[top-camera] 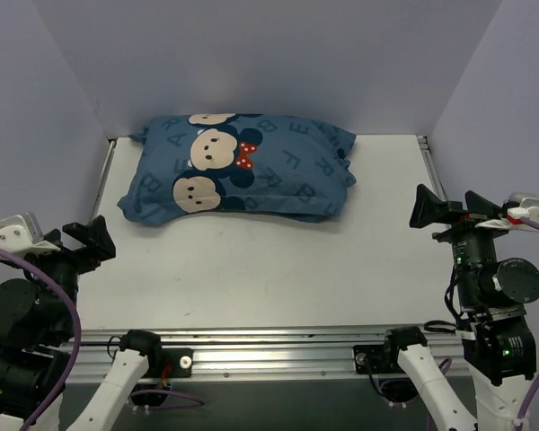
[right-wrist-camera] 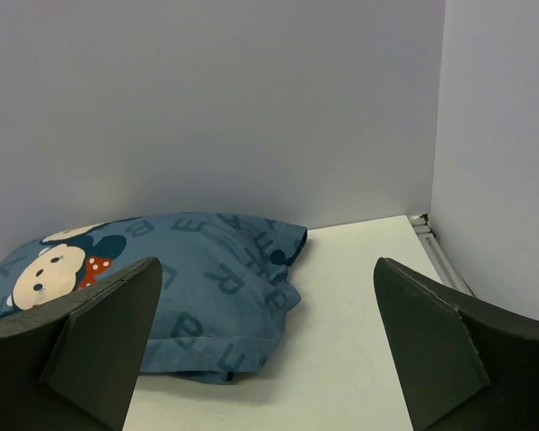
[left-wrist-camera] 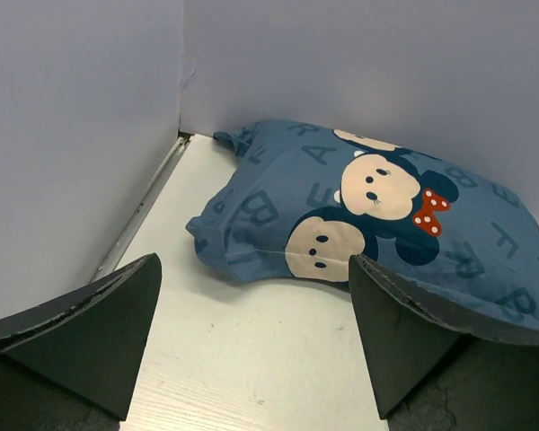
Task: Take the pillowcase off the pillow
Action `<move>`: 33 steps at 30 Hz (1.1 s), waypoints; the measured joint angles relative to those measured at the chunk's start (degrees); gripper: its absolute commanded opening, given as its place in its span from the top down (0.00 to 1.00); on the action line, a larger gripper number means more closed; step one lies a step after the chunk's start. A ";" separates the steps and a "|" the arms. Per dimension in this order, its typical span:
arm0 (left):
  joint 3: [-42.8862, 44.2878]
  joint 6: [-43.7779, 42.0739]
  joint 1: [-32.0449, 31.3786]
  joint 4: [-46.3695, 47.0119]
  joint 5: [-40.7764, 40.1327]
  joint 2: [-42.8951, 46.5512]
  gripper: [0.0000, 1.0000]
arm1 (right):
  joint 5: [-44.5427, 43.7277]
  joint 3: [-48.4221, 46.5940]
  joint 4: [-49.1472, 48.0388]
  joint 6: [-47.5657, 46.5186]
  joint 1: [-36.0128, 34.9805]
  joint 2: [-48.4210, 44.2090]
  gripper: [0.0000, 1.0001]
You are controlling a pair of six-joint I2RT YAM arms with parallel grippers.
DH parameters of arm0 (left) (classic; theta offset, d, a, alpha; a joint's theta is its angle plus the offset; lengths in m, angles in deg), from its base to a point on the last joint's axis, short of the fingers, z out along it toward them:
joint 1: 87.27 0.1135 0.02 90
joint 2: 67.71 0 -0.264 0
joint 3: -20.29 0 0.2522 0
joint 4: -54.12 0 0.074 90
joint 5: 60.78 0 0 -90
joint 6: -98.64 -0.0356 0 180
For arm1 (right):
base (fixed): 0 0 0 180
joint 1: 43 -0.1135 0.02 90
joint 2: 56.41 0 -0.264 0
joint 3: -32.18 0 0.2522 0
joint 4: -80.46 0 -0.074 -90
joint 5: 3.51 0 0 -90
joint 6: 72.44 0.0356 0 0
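The blue pillowcase, printed with darker letters and mouse faces with a red dotted bow, lies plump at the back of the white table. The pillow is hidden inside it; no white shows. My left gripper hovers open at the near left, well short of the pillowcase, with only bare table between its fingers. At the near right my right gripper is open too, apart from the pillowcase's hemmed right end, and nothing sits between its fingers.
Grey-violet walls close the table at the back and on both sides. Metal strips run along the left edge and right edge. An aluminium rail carries both arm bases at the near edge.
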 measured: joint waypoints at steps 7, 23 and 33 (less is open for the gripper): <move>-1.60 0.04 0.00 0.07 0.00 0.00 0.06 | 0.87 1.46 -0.63 0.96 0.00 0.87 0.00; -13.99 5.20 0.00 3.96 4.24 -4.72 0.06 | 8.41 6.21 -8.72 13.14 0.00 27.52 0.00; -26.82 9.40 0.26 7.10 7.32 -11.56 0.06 | 18.43 2.71 -18.18 10.82 -2.01 61.20 0.00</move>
